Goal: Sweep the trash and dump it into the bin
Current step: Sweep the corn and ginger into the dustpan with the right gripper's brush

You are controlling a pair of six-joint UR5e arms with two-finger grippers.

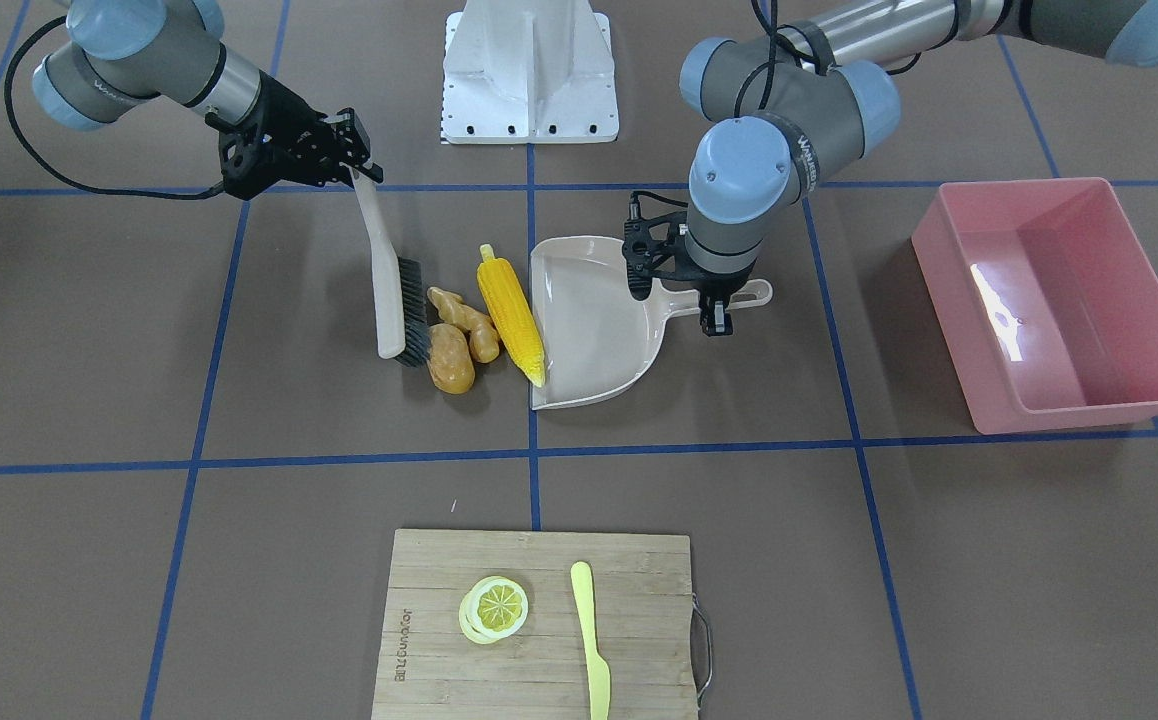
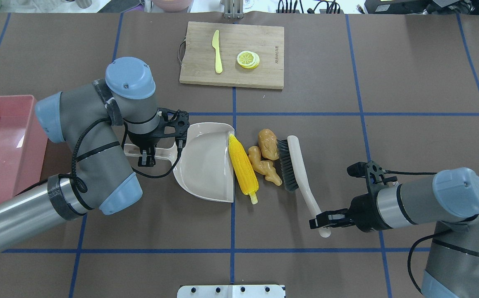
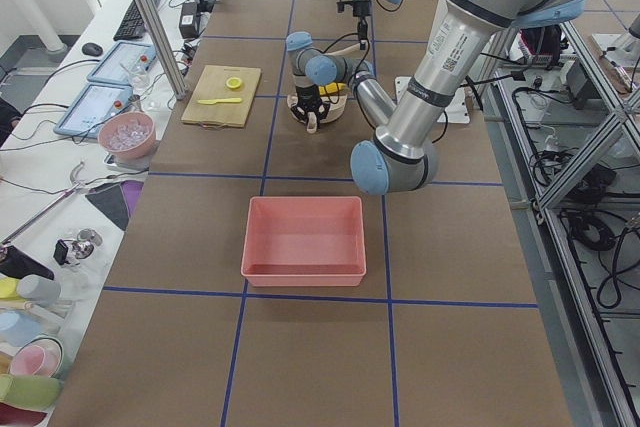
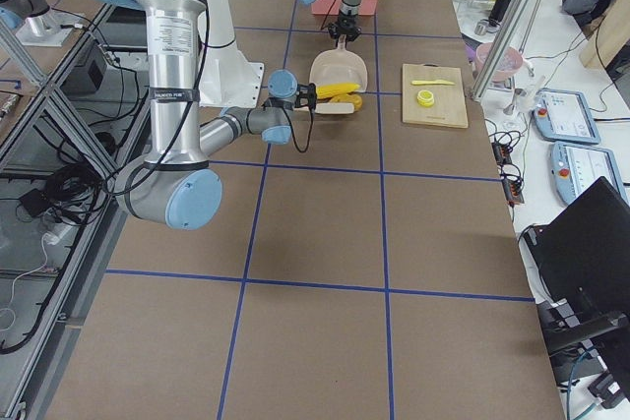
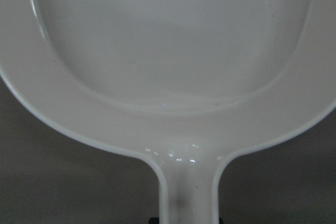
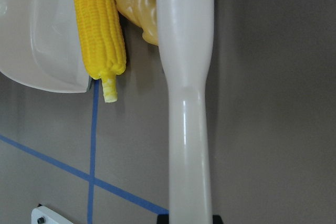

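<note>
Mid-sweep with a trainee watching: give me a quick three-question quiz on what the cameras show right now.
1. True or false: the corn cob lies along the open lip of the dustpan.
2. What is the right gripper holding? A) the brush, by its handle; B) the dustpan; C) the corn cob.
3. Fill in: of the three trash items, ___ are in the pink bin yet.
Key: 1 true; 2 A; 3 none.
</note>
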